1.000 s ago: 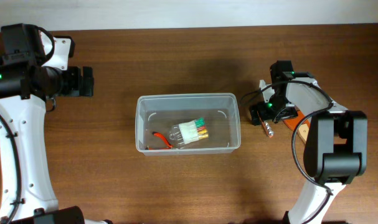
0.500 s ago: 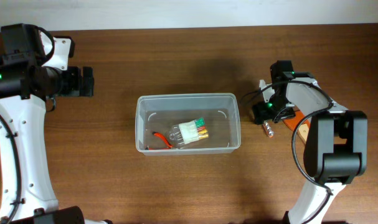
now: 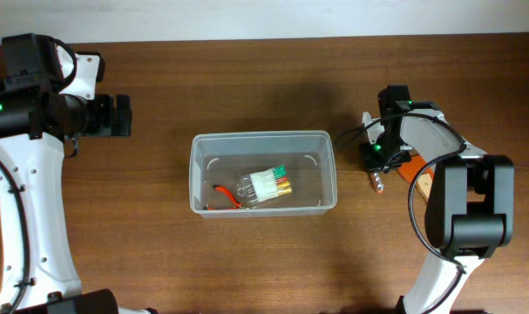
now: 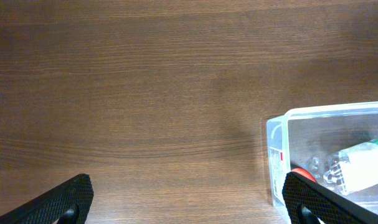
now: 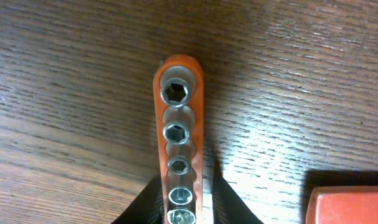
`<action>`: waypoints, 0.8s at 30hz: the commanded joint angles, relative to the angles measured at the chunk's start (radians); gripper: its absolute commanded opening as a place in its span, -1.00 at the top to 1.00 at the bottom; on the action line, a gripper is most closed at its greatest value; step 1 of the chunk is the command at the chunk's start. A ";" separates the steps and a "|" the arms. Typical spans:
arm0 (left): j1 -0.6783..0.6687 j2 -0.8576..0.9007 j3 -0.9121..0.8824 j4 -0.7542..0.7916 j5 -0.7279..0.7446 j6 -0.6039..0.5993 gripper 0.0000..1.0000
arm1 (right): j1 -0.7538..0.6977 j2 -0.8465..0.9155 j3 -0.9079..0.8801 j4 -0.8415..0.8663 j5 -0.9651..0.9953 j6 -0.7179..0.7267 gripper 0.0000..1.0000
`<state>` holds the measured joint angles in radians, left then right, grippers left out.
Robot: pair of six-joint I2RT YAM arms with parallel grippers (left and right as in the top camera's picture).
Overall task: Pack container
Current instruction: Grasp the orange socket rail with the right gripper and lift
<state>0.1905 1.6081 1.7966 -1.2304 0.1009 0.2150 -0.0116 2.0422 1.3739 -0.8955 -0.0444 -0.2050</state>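
Observation:
The container (image 3: pixel 262 136), a clear rectangular tub, stands mid-table; its end wall (image 4: pixel 279 155) shows in the left wrist view. Inside lie a white pack of coloured bits (image 3: pixel 269 184) and a small red tool (image 3: pixel 224 194). To its right, an orange rail of metal sockets (image 5: pixel 179 124) lies on the wood. My right gripper (image 5: pixel 182 202) is closing on it, a black finger to each side. In the overhead view that gripper (image 3: pixel 375 157) sits over the rail (image 3: pixel 378 180). My left gripper (image 3: pixel 116 115) hovers far left, open and empty (image 4: pixel 189 198).
An orange block (image 3: pixel 410 167) lies just right of the socket rail, under the right arm; its corner (image 5: pixel 347 208) shows in the right wrist view. Bare brown wood surrounds the tub, and the table's far edge runs along the top.
The right gripper's fingers are closing inward onto the socket rail. The left arm, the tub and its contents have not moved.

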 commanded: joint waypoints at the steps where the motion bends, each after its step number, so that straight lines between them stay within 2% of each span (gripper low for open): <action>1: 0.004 -0.002 0.001 -0.002 0.014 -0.020 -0.99 | -0.002 0.014 -0.016 -0.001 -0.016 0.003 0.57; 4: 0.004 -0.002 0.001 -0.002 0.014 -0.020 -0.99 | -0.002 0.014 -0.016 -0.001 -0.016 0.003 0.61; 9: 0.004 -0.002 0.001 -0.002 0.014 -0.020 -0.99 | -0.002 0.014 -0.016 0.000 -0.015 0.003 0.92; 17: 0.004 -0.002 0.001 0.000 0.014 -0.020 -0.99 | -0.002 0.010 0.032 0.001 -0.014 0.003 0.92; 24: 0.004 -0.002 0.001 0.004 0.005 -0.019 -0.99 | 0.009 -0.027 0.321 -0.124 -0.016 -0.020 0.92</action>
<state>0.1905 1.6081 1.7966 -1.2293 0.1009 0.2115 -0.0113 2.0487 1.5505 -0.9874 -0.0479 -0.2085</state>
